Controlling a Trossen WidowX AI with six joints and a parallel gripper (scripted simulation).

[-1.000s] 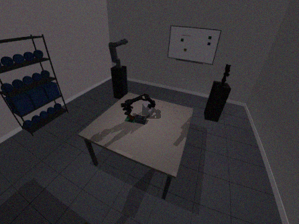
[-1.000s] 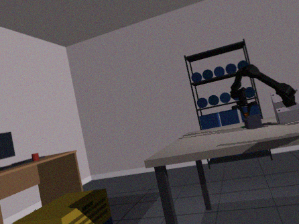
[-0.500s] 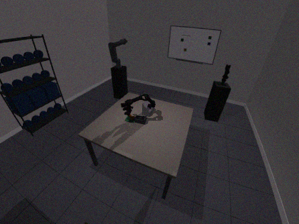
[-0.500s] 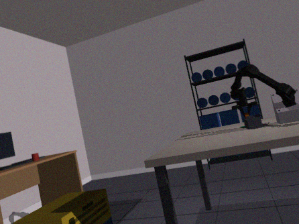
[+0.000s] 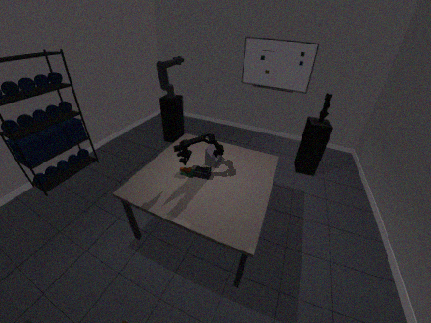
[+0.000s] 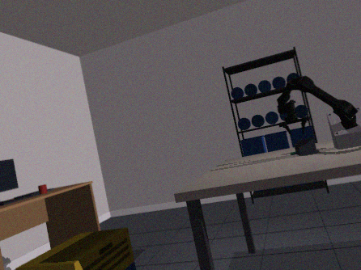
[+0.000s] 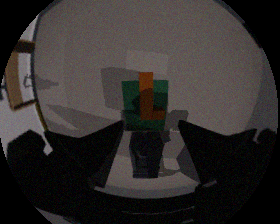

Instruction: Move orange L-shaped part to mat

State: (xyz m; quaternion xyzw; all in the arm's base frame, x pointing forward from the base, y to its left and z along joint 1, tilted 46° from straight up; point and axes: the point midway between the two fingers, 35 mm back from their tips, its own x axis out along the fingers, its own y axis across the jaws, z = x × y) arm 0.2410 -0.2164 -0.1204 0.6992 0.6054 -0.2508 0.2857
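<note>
1. You're wide open now: the gripper [image 5: 184, 161] [image 6: 296, 132] [image 7: 151, 123] has its fingers spread well apart, with nothing held between them.
2. Look through the wrist view, twelve o'clock at its top: there's your orange L-shaped part [image 5: 186, 170] [image 7: 146, 97], out of the tray and over the green mat [image 5: 191, 174] [image 6: 293, 153] [image 7: 131, 95].
3. Its long bar runs from twelve to six, and the short foot at the lower end points to three.
4. The bar's upper end shows past the mat's twelve o'clock edge. You can't tell from here whether the part lies fully flat or touches the mat all along.
5. Your tray [image 5: 203, 172] [image 6: 306, 147] [image 7: 146, 155] sits at six o'clock from the mat in that same view, dark and close beside it on the surface [image 5: 222, 204] [image 6: 259, 166] [image 7: 200, 50].
6. Over in the top view, the arm [image 5: 198, 140] [image 6: 320, 94] arches above the tray, and your fingers hang at about eleven o'clock from it, pointing down.
7. Exterior view: you've got the fingertips above the tray's height, clear of the surface.
</note>
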